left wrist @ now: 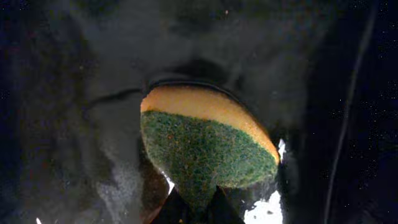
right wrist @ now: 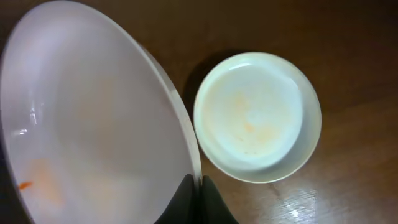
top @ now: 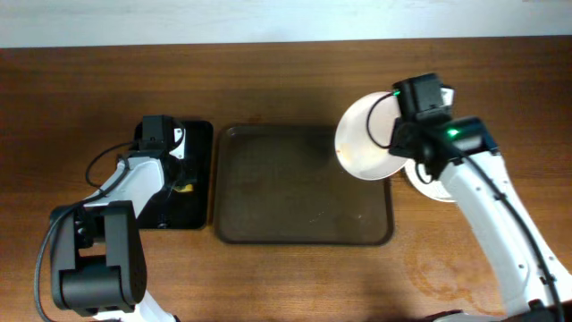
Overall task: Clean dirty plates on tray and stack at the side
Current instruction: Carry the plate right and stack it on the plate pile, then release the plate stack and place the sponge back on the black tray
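Observation:
My right gripper [top: 404,141] is shut on the rim of a white plate [top: 365,138] and holds it tilted above the right edge of the dark brown tray [top: 304,215]. In the right wrist view the held plate [right wrist: 93,124] shows a faint orange smear low at left, and my fingers [right wrist: 198,186] pinch its edge. Another white plate [top: 431,186] lies on the table to the right of the tray; it shows faint orange traces in the right wrist view [right wrist: 256,115]. My left gripper [left wrist: 202,202] is shut on a green-and-yellow sponge [left wrist: 205,146] over the black tray [top: 192,192].
The small black tray sits left of the brown tray, under my left arm [top: 134,174]. The brown tray holds no plates. Wooden table [top: 286,80] lies all around, with a pale wall strip at the far edge.

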